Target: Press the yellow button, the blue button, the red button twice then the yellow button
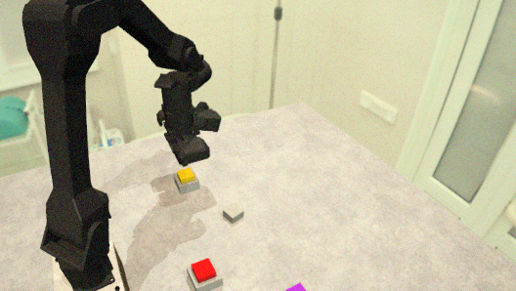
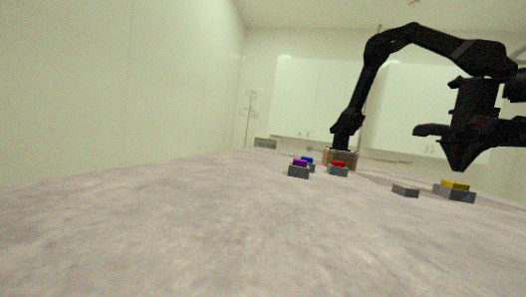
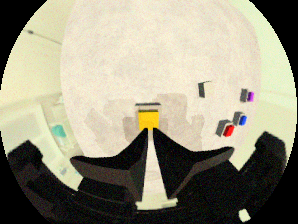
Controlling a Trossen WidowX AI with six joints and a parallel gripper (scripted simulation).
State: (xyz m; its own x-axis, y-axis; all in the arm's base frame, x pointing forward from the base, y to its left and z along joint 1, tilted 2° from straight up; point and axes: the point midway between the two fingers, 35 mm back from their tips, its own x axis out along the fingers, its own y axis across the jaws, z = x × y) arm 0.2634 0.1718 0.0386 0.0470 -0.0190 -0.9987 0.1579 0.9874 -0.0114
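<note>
Yellow button [image 1: 186,175] [image 2: 454,184] [image 3: 149,120] = landmark, 1st on the list. Top view: claw [image 1: 186,163] [image 2: 458,170] [image 3: 149,129] hangs just above yellow, tips pressed together w/ nothing pinched. Yellow's cap stands proud of its grey base, so not pushed in rn. Grey block [image 1: 233,213] [image 2: 405,190] [image 3: 204,89] sits near yellow, apart from it; red button [image 1: 203,270] [image 2: 338,163] [image 3: 228,130] farther off, purple button [image 1: 296,288] [image 2: 300,162] [image 3: 250,96] farther still, cut by the frame edge.

Exterior view: small gap btwn tips & yellow, i.e. no contact. Blue button [image 2: 307,159] [image 3: 243,120] is well apart from yellow, behind purple; red, blue & purple caps all up too.

Wrist view: yellow dead ahead of the tips; block, red, blue & purple all off to yellow's right in this view.

Progress: caps spring back, so pics alone can't prove a count. Prob. at step 1, nothing done — blue, red x2, yellow again then left after this press. Could also be the last yellow, can't rule out. Purple + block = hands off.
</note>
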